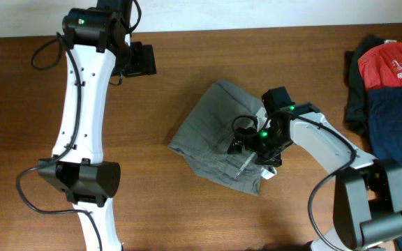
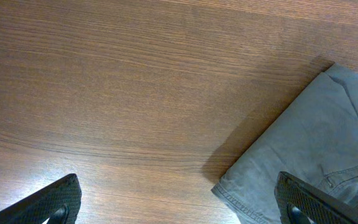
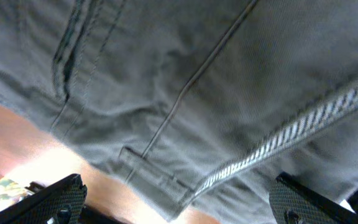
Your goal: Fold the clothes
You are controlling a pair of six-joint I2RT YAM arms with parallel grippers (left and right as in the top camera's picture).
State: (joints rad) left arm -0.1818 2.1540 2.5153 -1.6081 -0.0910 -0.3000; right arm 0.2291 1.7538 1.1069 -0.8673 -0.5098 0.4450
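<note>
The grey shorts [image 1: 215,129] lie folded in a rough diamond near the middle of the wooden surface [image 1: 187,209]. The right hand [image 1: 246,146] hangs low over their right part, fingers spread wide, gripping nothing. The left hand [image 1: 139,59] is also wide open and empty, well apart over bare wood.

In the overhead view the right gripper [image 1: 246,148] covers the right-hand part of the grey shorts [image 1: 208,129], and its jaws are too dark to make out. A red and dark cloth pile [image 1: 389,70] is cut off by the right edge. In the left wrist view the grey shorts run off the lower right corner. The right wrist view is blurred; a coloured patch [image 3: 2,190] at lower left cannot be identified.
</note>
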